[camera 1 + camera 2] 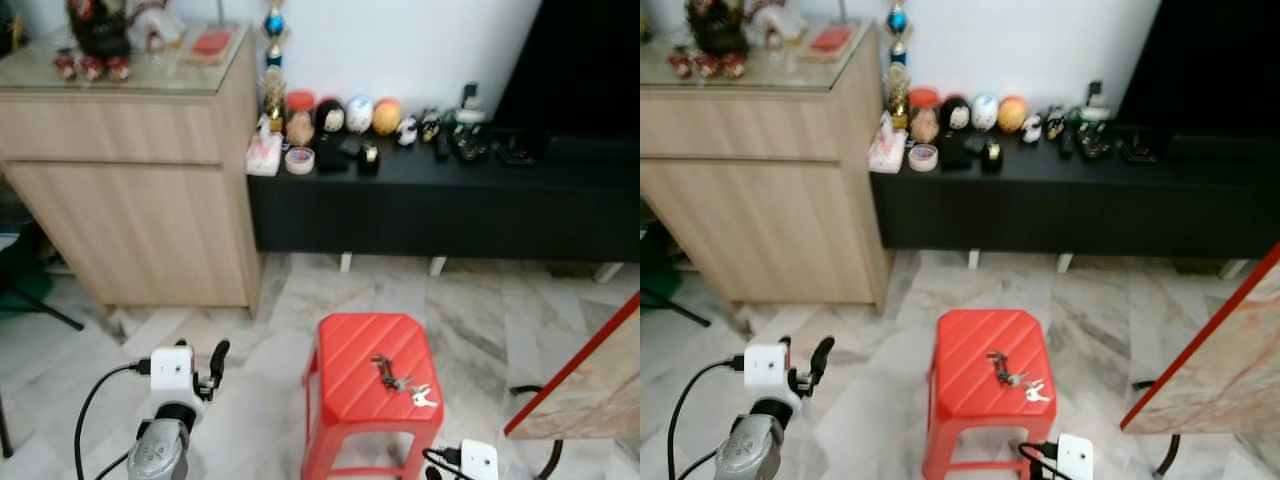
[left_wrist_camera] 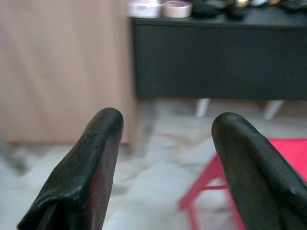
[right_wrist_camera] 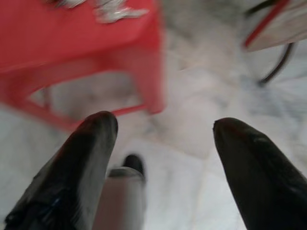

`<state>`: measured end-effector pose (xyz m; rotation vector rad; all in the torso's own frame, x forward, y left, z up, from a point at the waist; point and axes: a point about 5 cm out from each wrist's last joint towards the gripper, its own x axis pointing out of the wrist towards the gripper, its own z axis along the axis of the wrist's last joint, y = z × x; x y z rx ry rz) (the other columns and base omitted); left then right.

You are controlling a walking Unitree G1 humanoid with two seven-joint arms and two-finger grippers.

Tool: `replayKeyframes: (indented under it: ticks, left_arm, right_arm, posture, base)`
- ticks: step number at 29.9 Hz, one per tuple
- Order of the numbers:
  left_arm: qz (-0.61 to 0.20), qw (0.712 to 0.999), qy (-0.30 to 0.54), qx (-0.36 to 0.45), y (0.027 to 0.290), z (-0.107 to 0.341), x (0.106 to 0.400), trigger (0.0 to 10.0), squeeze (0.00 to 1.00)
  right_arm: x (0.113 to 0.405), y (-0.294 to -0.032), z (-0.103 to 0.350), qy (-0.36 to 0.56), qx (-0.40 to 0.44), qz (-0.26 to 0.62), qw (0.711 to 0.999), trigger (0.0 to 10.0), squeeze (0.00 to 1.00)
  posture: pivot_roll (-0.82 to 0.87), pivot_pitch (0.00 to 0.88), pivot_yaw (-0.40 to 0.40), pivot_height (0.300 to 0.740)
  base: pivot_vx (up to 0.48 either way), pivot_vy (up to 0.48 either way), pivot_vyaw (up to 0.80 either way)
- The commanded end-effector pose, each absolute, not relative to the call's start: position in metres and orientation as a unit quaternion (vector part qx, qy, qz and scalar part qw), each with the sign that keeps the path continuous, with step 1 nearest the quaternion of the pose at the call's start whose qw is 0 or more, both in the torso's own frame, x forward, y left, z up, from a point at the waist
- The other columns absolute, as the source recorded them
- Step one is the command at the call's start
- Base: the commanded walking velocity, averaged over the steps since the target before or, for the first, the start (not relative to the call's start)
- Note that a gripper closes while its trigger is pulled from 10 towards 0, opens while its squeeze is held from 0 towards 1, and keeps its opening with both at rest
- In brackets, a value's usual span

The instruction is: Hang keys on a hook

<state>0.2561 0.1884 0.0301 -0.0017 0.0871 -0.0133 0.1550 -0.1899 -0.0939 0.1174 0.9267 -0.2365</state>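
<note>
1. A red plastic stool (image 1: 372,385) stands on the marble floor (image 1: 250,340), near the robot and a little to the right of the middle.
2. The keys (image 1: 402,383) lie flat on the seat of the stool, toward its right near part (a dark clip or ring at the far end, the silver keys at the near end).
3. The left gripper (image 2: 165,158) is low at the near left, left of the stool and apart from it. Its two black fingers (image 2: 84,172) are spread wide and hold nothing.
4. The right gripper (image 3: 163,163) is at the near right, below the near edge of the stool. Its fingers (image 3: 259,167) are also spread apart and empty; in the right wrist view the keys are blurred.
5. Far behind the stool, a low black cabinet (image 1: 450,205) runs along the white wall and carries many small ornaments.
6. A wooden cabinet (image 1: 130,170) stands at the far left, touching the end of the black one.
</note>
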Motion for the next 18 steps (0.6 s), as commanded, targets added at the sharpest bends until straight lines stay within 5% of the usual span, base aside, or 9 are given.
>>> replayKeyframes:
  ticks: [1,14,18]
  left_arm:
    - [0.006,0.999,0.050,0.001,0.196,0.029,0.253,10.0,0.00]
    - [0.006,0.999,0.044,-0.001,0.194,0.033,0.255,10.0,0.00]
    - [0.007,0.999,0.043,-0.004,0.192,0.034,0.255,10.0,0.00]
  right_arm:
    - [0.165,-0.190,-0.090,0.429,0.063,-0.118,0.893,10.0,0.00]
    - [0.206,-0.194,-0.064,0.330,0.051,-0.097,0.938,10.0,0.00]
    - [0.221,-0.194,-0.053,0.288,0.050,-0.097,0.951,10.0,0.00]
  posture:
    - [0.02,0.000,-0.055,0.740]
    - [0.02,0.017,-0.064,0.740]
    - [0.01,0.026,-0.068,0.740]
  base:
    - [0.000,0.000,0.00]
    - [0.000,0.000,0.00]
    - [0.000,0.000,0.69]
